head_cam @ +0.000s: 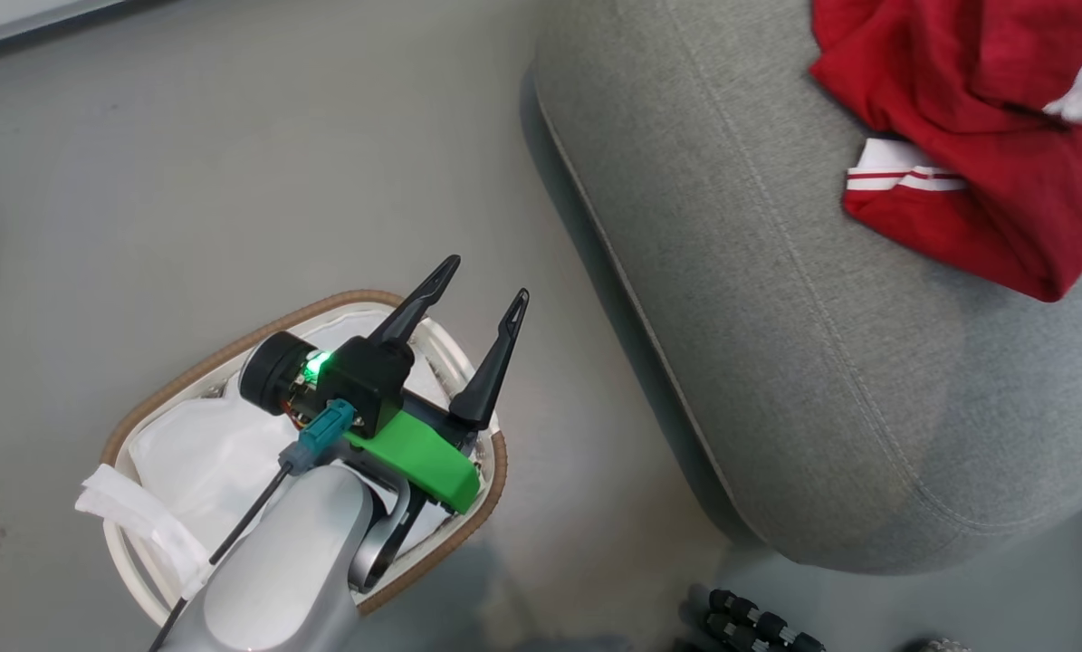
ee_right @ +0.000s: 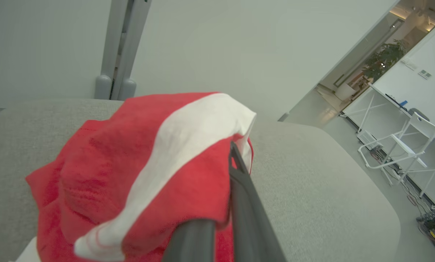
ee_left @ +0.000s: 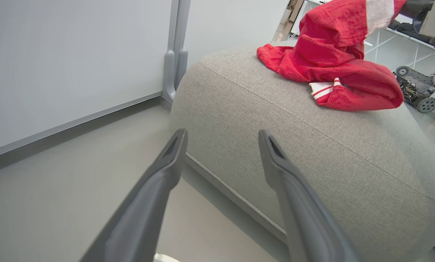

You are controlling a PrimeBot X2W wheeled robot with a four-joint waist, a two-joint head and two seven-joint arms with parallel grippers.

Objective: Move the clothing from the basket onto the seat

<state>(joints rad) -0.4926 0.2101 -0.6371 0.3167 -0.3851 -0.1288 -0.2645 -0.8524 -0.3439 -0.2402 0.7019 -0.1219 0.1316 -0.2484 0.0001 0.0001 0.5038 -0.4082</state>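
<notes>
Bright-red clothing (head_cam: 957, 109) lies bunched on the far right of the grey seat (head_cam: 776, 317), a thin-striped white cuff (head_cam: 903, 172) showing. In the right wrist view my right gripper (ee_right: 229, 156) is shut on a fold of the clothing (ee_right: 137, 163), whose broad white band (ee_right: 188, 134) drapes over one finger. The left wrist view shows that garment (ee_left: 333, 62) pulled up into a peak above the seat (ee_left: 312, 153). My left gripper (head_cam: 489, 279) hangs open and holds nothing, over the right end of the basket (head_cam: 187, 371), which shows its white liner.
The basket stands on grey floor left of the seat, with a white strip (head_cam: 142, 516) hanging over its near rim. A wall with a grey post (ee_left: 175, 54) runs behind the seat. Black wheeled machinery (head_cam: 758, 625) lies by the seat's near corner. White-framed furniture (ee_right: 403, 145) stands far right.
</notes>
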